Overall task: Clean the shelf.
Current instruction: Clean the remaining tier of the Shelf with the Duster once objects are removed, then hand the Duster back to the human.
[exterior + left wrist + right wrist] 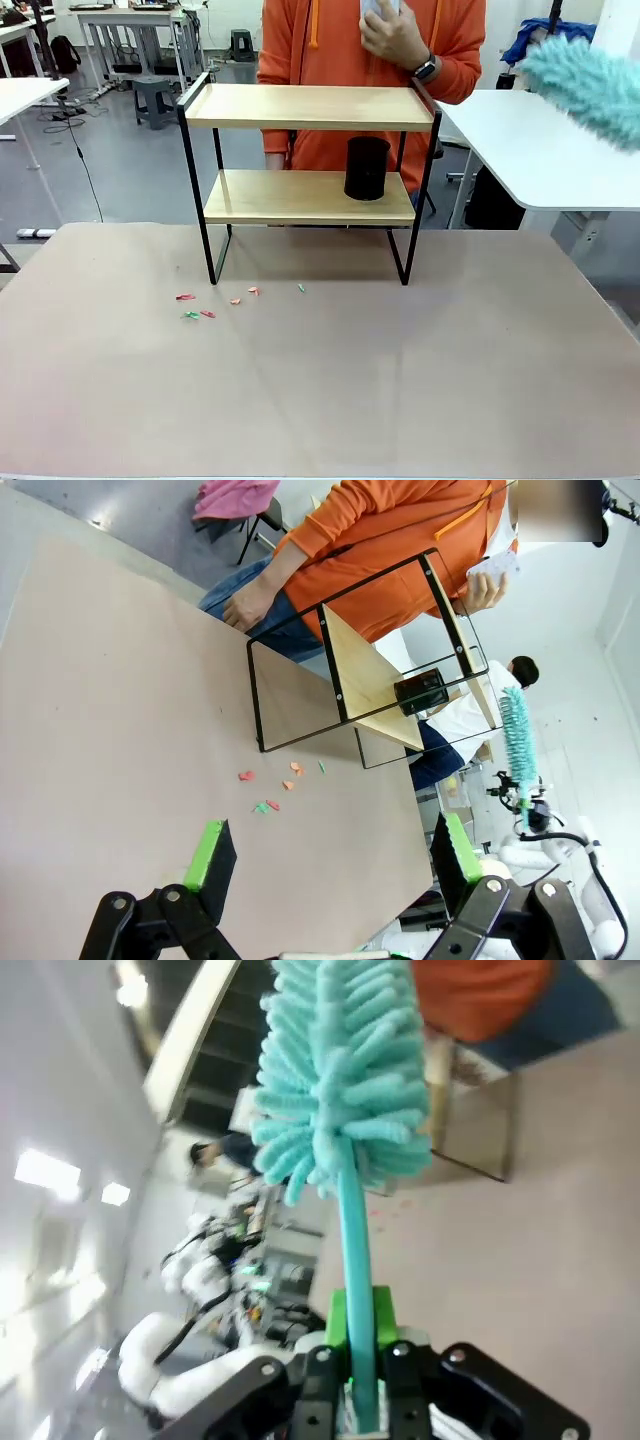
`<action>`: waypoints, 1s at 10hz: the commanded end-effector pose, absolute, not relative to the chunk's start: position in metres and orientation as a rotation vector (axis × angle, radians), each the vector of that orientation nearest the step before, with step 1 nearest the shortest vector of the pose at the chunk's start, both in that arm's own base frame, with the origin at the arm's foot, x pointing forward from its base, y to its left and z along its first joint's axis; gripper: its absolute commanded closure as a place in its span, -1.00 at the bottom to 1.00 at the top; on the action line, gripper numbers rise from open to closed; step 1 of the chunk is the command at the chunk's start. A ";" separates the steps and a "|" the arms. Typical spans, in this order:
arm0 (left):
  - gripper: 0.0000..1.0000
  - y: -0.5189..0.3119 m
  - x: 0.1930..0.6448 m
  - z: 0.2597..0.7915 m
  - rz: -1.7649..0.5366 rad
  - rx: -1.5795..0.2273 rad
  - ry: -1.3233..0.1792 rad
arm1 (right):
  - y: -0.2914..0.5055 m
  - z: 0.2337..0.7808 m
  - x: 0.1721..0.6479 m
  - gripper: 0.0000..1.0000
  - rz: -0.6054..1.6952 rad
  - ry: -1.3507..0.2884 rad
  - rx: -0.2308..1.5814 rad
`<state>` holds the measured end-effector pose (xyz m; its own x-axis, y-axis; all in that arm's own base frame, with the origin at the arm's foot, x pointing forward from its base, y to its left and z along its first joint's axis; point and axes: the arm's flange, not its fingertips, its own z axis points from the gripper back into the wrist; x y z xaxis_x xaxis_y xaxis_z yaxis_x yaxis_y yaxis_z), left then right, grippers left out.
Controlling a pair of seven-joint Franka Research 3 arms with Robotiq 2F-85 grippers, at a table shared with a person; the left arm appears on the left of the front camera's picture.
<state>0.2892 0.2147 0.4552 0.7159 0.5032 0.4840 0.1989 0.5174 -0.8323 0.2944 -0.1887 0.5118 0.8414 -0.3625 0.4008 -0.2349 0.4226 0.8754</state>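
At the far middle of the table (420,380) stood the shelf (310,107), a black cup (367,168) on its lower board. Small coloured scraps (207,314) lay on the table before its legs. Our right gripper (360,1325) clamped the teal duster (590,85), raised well apart from the shelf. Our left gripper (330,840) hung empty, jaws spread. We judged both boards clear of scraps.

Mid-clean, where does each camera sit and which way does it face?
Front: fixed on the robot's side, facing the two-tier wooden shelf in a black metal frame and the orange-clad person; fluffy teal duster at right.
Left wrist: rolled, looking past the open left tool at the shelf.
Right wrist: looks along the right tool, shut on the duster.
Shared: front and left wrist both show shelf and duster.
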 end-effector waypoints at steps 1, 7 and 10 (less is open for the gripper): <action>-1.00 0.212 0.289 0.453 0.193 -1.046 -0.812 | -0.135 0.483 0.305 0.74 -0.306 -0.486 0.968; -1.00 0.212 0.289 0.453 0.193 -1.046 -0.812 | -0.179 0.483 0.296 0.74 -0.193 -0.579 1.039; -1.00 0.212 0.289 0.453 0.193 -1.046 -0.812 | -0.179 0.483 0.296 0.74 -0.193 -0.579 1.039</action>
